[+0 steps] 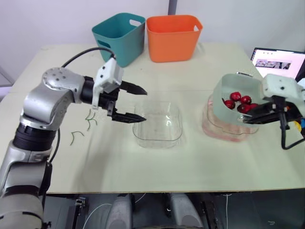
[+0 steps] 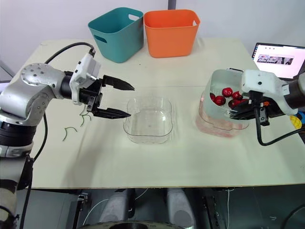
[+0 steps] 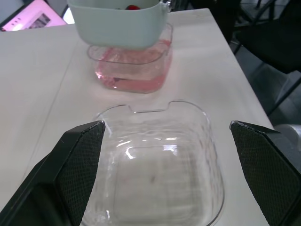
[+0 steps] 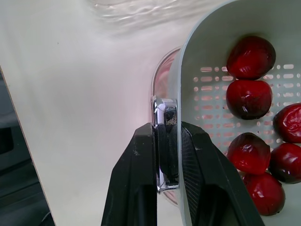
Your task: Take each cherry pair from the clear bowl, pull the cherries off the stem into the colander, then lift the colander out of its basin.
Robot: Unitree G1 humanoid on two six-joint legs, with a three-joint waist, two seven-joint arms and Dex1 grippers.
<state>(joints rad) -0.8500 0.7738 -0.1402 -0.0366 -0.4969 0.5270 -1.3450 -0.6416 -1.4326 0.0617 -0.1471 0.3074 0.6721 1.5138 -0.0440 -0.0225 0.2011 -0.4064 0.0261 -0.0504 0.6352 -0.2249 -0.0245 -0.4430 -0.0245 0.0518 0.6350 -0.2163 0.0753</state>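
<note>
Six cherries (image 4: 249, 99) sit in one colander (image 4: 207, 94), right pincer (image 4: 167, 129) clamping its rim.

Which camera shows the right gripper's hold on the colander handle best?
Right wrist view: the right gripper is shut on the metal handle at the colander rim. Both eye views show the colander over the pink basin, with the grip seen less closely. Left wrist view shows the colander's side wall.

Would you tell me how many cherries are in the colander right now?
6 cherries, all inside the colander, whose rim the right claw grips: two touching each other, four clustered beside them. Others may lie outside the wrist view.
</note>
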